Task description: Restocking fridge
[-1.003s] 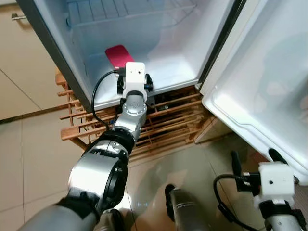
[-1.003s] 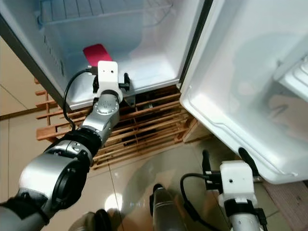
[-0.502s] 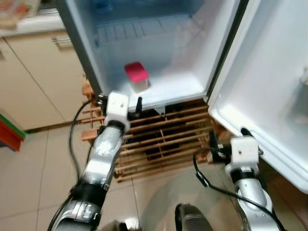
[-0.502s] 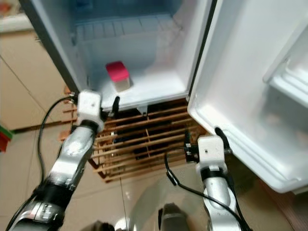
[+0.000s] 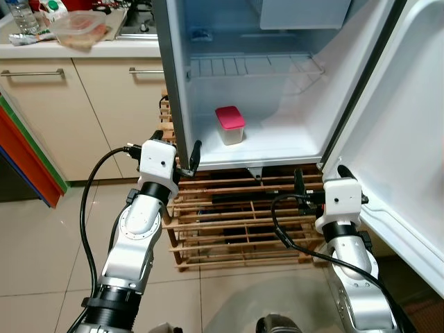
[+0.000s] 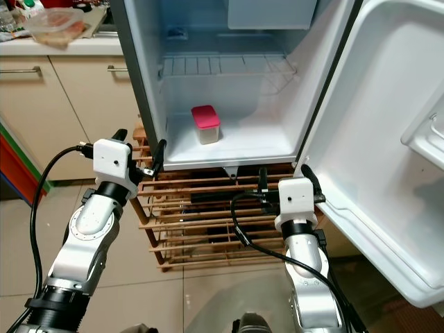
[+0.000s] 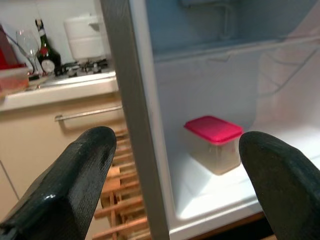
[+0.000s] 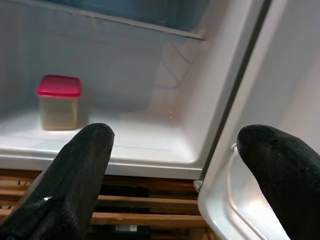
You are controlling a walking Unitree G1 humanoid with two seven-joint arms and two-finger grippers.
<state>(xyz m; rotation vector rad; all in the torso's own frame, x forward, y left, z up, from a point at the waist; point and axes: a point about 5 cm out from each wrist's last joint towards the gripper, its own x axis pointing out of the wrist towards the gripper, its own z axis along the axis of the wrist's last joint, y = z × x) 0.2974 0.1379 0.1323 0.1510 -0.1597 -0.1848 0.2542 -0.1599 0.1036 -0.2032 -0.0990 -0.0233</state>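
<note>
The open fridge [image 5: 173, 83] holds a clear container with a red lid [image 5: 229, 125], upright on the left of its bottom floor. My left gripper [image 5: 177, 146] hovers open and empty just outside the fridge's left front edge, short of the container [image 7: 215, 142]. My right gripper [image 5: 321, 177] is also open and empty, in front of the fridge's lower right corner by the door hinge. The right wrist view looks into the fridge, with the container [image 8: 58, 101] standing far off beyond the fingers [image 8: 70, 180].
The fridge door [image 5: 409, 125] swings wide open on the right. A wooden slatted rack [image 5: 236, 222] sits under the fridge. Beige cabinets [image 5: 69, 118] and a counter with food tubs [image 5: 80, 31] are on the left. A wire shelf [image 5: 257, 66] spans the fridge above the container.
My left gripper has drawn back out of the fridge, leaving the red-lidded container standing on the fridge floor. My right arm has risen toward the fridge front. The camera has pulled back.
</note>
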